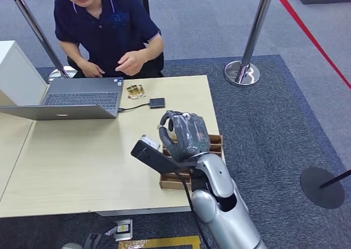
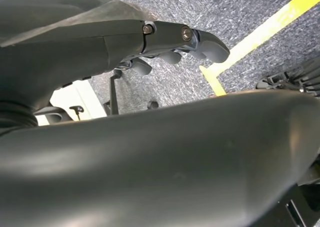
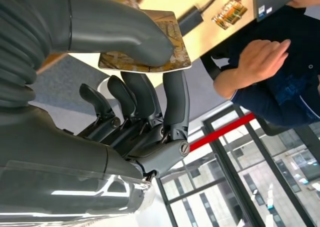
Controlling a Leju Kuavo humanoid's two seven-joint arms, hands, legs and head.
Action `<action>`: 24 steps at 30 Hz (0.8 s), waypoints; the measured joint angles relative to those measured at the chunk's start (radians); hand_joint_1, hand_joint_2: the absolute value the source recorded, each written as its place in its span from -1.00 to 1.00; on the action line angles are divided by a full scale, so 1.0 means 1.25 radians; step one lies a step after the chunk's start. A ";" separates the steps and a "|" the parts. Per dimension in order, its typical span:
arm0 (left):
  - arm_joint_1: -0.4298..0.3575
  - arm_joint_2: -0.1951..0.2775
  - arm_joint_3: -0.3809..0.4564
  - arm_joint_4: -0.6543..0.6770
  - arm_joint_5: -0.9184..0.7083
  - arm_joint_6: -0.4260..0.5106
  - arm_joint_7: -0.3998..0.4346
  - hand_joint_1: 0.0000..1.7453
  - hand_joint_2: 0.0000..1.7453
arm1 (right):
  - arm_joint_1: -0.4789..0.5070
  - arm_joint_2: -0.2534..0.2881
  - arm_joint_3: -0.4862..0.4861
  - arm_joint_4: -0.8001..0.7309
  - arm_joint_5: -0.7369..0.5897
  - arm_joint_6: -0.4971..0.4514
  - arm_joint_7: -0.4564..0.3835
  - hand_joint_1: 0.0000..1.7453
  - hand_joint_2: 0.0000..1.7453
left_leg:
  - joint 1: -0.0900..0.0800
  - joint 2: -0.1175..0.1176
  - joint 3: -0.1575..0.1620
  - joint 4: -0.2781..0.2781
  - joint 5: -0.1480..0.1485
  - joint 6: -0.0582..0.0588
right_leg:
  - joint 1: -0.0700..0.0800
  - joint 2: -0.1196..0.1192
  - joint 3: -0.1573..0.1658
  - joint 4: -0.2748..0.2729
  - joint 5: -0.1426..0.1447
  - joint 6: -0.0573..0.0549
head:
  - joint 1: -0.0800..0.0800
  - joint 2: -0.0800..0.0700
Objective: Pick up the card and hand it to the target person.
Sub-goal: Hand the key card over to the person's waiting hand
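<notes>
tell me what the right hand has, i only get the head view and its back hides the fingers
Observer: In the right wrist view the right hand pinches a card between thumb and a finger.
Operator: is the person reaching for it
Observer: Their hand is open and raised, apart from the card.
Operator: and the left hand, i cant see it
Observer: The left wrist view has the left hand over grey carpet beside a yellow floor line, holding nothing.
</notes>
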 joint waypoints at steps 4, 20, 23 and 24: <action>-0.002 -0.001 0.000 0.000 -0.003 -0.004 0.005 -1.00 -1.00 | -0.067 0.028 0.017 0.079 0.036 -0.036 0.037 0.81 1.00 | 0.000 0.000 0.000 0.000 0.000 0.000 | 0.000 0.000 0.000 0.000 0.000 0.000 | 0.000 0.000; -0.003 -0.005 0.000 0.000 0.009 -0.003 0.009 -1.00 -1.00 | -0.200 0.116 0.049 0.364 0.055 -0.092 0.033 0.57 1.00 | 0.000 0.000 0.000 0.000 0.001 -0.001 | 0.000 0.000 0.000 0.001 0.000 0.000 | 0.000 0.000; -0.002 -0.005 0.000 0.000 0.012 -0.002 0.009 -1.00 -1.00 | -0.205 0.117 0.056 0.388 0.055 -0.091 0.031 0.35 1.00 | 0.000 0.000 0.000 0.000 0.001 -0.001 | 0.000 0.000 0.000 0.001 0.000 0.000 | 0.000 0.000; -0.001 -0.005 0.000 0.000 0.012 -0.001 0.009 -1.00 -1.00 | -0.206 0.117 0.058 0.394 0.055 -0.091 0.030 0.16 1.00 | 0.000 0.000 0.000 0.000 0.001 -0.001 | 0.000 0.000 0.000 0.001 0.000 0.000 | 0.000 0.000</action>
